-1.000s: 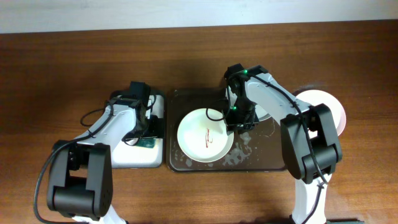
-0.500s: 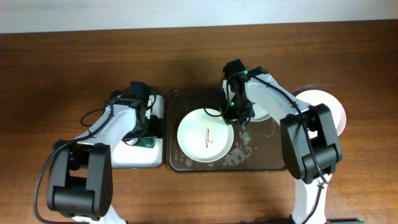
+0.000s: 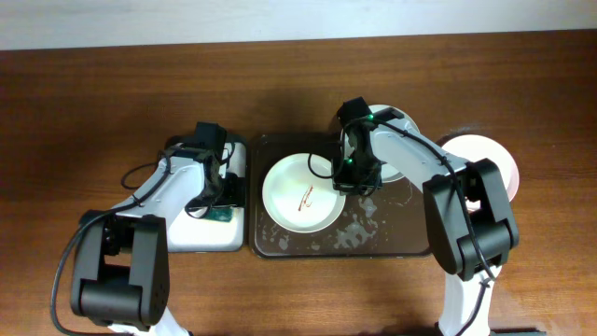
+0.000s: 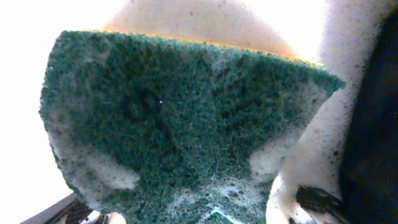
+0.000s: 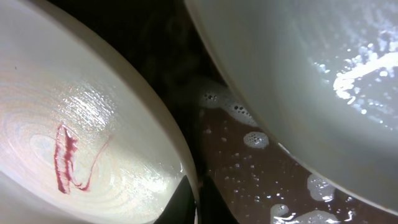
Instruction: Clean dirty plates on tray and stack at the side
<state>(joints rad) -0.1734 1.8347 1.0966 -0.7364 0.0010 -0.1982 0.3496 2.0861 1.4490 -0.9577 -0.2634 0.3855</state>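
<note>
In the overhead view the brown tray lies mid-table, streaked with foam. A white plate with a red smear sits in its left half. My right gripper is shut on that plate's right rim. In the right wrist view the rim runs between the right gripper's two dark fingers, and the smear shows to the left. A second plate lies partly under the right arm. A third plate rests on the table right of the tray. My left gripper stands wide around a foamy green sponge.
A smaller white tray sits left of the brown tray and holds the sponge under the left gripper. Foam patches cover the brown tray's right floor. Bare wooden table surrounds both trays.
My right gripper has shut on the smeared plate's rim. The plate has shifted a little to the left and towards the back of the tray. The left arm has stayed put.
</note>
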